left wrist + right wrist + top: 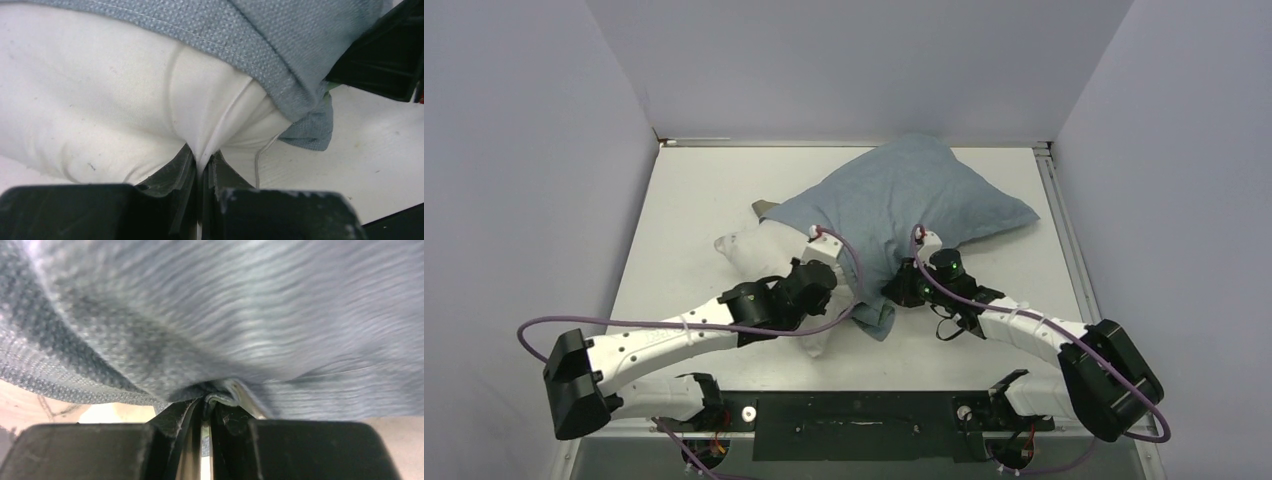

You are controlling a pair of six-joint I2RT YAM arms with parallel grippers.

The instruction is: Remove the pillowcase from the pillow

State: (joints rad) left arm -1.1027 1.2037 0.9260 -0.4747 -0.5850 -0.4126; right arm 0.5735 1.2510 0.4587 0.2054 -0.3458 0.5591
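On the table (684,190), left tool (201,167) pinches half-sheathed pillow (100,100), right tool (206,407) the pillowcase (225,315).

Pillowcase (904,195): grey-blue woven cloth, matt. The weave is coarse and plainly visible, and the hem is stitched in pale thread.

Pillow (754,250): white cloth, finer and smoother than the pillowcase, matt, creased, with a few faint specks.

Left gripper (201,160): black plastic. The fingers (175,175) have a ridged face with a slight sheen.

Right gripper (206,407): the same black, with a dull casing.

Tabletop (694,200): white, smooth and matt, with small marks.

Cables (624,323): smooth purple sheath.
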